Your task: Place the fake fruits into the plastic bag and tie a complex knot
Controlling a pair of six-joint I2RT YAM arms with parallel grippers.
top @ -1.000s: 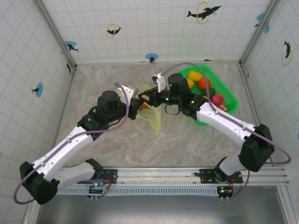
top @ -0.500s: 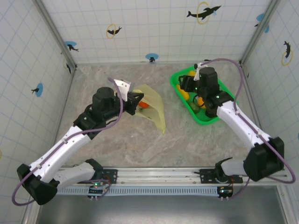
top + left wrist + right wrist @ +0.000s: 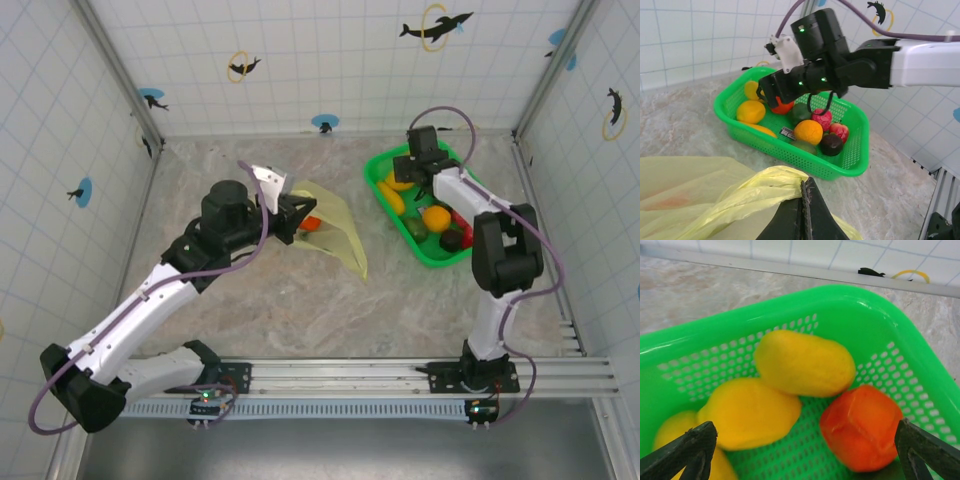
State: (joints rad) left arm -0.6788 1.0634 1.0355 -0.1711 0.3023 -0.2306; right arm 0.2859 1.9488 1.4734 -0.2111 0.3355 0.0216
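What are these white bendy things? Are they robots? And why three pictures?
They are two robot arms, each ending in a two-finger gripper. One picture looks down from above; the other two come from small cameras on the wrists. On the table sits a green basket of fake fruits. The left gripper is shut on the edge of the yellow plastic bag, holding it up. The right gripper hangs open over the basket, holding nothing.
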